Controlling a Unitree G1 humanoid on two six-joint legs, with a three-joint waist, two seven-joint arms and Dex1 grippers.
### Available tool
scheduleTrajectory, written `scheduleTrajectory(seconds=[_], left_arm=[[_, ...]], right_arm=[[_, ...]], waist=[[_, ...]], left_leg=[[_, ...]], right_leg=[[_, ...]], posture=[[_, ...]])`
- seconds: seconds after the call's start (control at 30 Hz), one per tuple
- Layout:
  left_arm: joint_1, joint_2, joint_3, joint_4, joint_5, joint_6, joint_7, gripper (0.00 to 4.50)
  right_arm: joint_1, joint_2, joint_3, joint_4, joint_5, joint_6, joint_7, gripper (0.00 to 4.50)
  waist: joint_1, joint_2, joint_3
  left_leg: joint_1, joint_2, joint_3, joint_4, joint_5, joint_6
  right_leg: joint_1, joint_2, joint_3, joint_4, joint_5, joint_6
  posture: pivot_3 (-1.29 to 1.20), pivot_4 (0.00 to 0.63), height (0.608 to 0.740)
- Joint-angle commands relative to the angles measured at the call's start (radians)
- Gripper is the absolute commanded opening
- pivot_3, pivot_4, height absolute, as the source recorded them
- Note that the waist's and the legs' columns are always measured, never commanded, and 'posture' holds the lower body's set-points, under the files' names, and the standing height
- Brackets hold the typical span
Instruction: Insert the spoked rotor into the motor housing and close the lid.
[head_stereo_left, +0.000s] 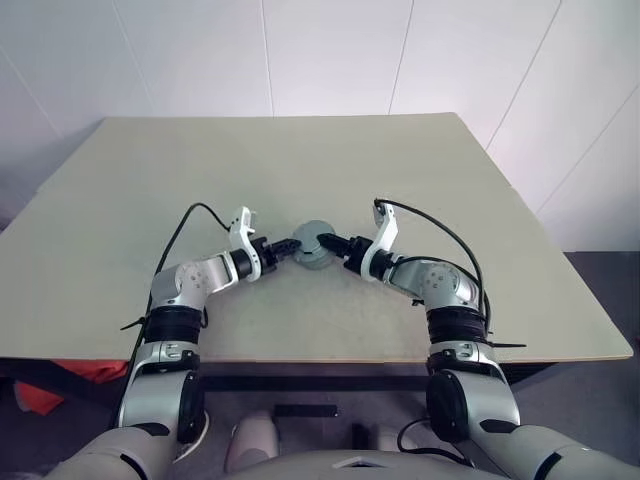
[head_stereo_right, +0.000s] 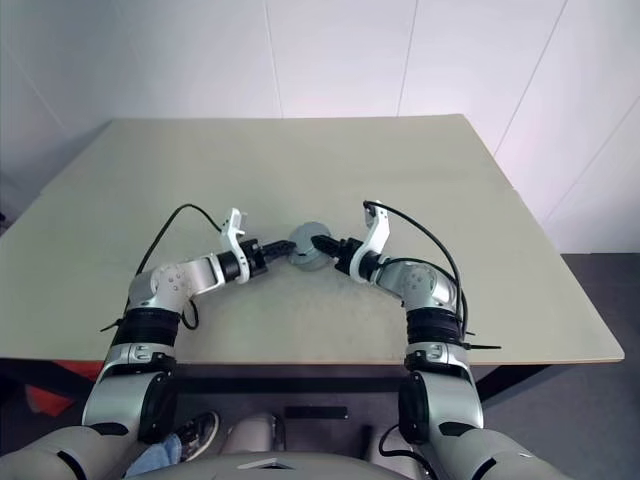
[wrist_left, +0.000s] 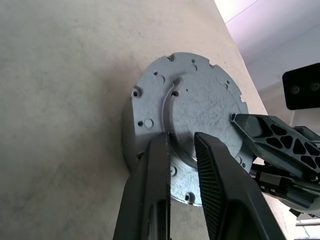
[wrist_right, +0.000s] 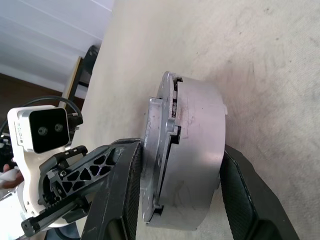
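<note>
Closing lid (wrist_left: 200, 115) onto housing (wrist_right: 197, 150) judged step in hand; rotor taken as inside, unseen. Assembly set mid-counter (head_stereo_left: 120, 200) between arms. Left claw (wrist_left: 181, 150) shut, tips laid on lid face. Right claw (wrist_right: 182, 170) part open, straddling lid and housing, pads alongside. Next: squeeze needed to seat lid flush.

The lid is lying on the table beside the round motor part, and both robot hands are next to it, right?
Not quite. The lid sits on top of the housing, not beside it, as the right wrist view shows. Both grippers, left and right, are at it.
</note>
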Motion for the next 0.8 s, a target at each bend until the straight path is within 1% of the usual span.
scheduleTrajectory(seconds=[0.03,0.2,0.33,0.47,0.53,0.63,0.77,0.8], left_arm=[[-0.006,-0.021,-0.017,0.026,0.009,-0.011,0.003,0.86],[-0.022,-0.028,0.051,0.038,-0.019,-0.071,0.01,0.86],[-0.06,-0.042,0.198,0.043,-0.125,-0.083,0.043,0.86],[-0.067,-0.039,0.263,0.043,-0.179,-0.087,0.062,0.86],[-0.07,-0.035,0.288,0.052,-0.198,-0.093,0.075,0.86],[-0.065,-0.033,0.304,0.057,-0.206,-0.106,0.087,0.86],[-0.046,-0.04,0.317,0.032,-0.222,-0.12,0.085,0.86],[-0.04,-0.043,0.318,0.018,-0.229,-0.121,0.088,1.04]], right_arm=[[-0.019,0.006,0.022,0.028,-0.016,0.001,-0.025,2.19],[-0.029,0.006,0.006,0.046,-0.008,-0.003,-0.033,2.19],[-0.057,0.013,-0.057,0.091,0.03,0.01,-0.065,2.19],[-0.097,0.018,-0.137,0.163,0.079,0.026,-0.116,2.19],[-0.121,0.016,-0.178,0.197,0.107,0.03,-0.137,2.19],[-0.158,0.014,-0.228,0.225,0.149,0.031,-0.162,2.19],[-0.208,0.013,-0.276,0.243,0.193,0.017,-0.196,2.19],[-0.222,0.013,-0.286,0.246,0.198,0.01,-0.206,2.19]], waist=[[0.0,0.0,0.0],[-0.003,0.001,0.0],[-0.008,0.0,0.001],[-0.008,0.0,0.001],[-0.007,0.0,0.001],[-0.006,0.0,0.001],[-0.006,-0.001,0.001],[-0.006,-0.001,0.001]], left_leg=[[0.0,0.0,0.0,0.0,0.0,0.0],[0.0,0.001,0.0,-0.002,0.0,-0.001],[-0.001,0.001,0.001,-0.002,0.0,0.0],[-0.003,0.001,0.001,-0.002,0.001,-0.001],[-0.003,0.001,0.001,-0.002,0.001,-0.001],[-0.006,0.001,0.002,-0.002,0.001,-0.001],[-0.017,0.001,0.002,0.001,0.001,-0.002],[-0.019,0.001,0.002,0.002,0.001,-0.002]], right_leg=[[0.0,0.0,0.0,0.002,0.0,0.0],[-0.003,0.001,0.0,0.006,0.0,-0.001],[-0.004,0.001,0.0,0.006,0.0,-0.001],[-0.007,0.001,0.0,0.007,0.001,-0.003],[-0.007,0.001,0.0,0.007,0.003,-0.006],[-0.01,0.001,0.0,0.007,0.004,-0.007],[-0.02,0.001,0.0,0.009,0.005,-0.009],[-0.022,0.001,0.0,0.01,0.006,-0.01]], posture=[[0.0,0.0,0.74],[0.0,0.0,0.74],[0.0,0.0,0.74],[0.0,0.0,0.74],[0.0,0.0,0.74],[0.0,0.0,0.74],[0.0,0.0,0.74],[0.0,0.0,0.74]])
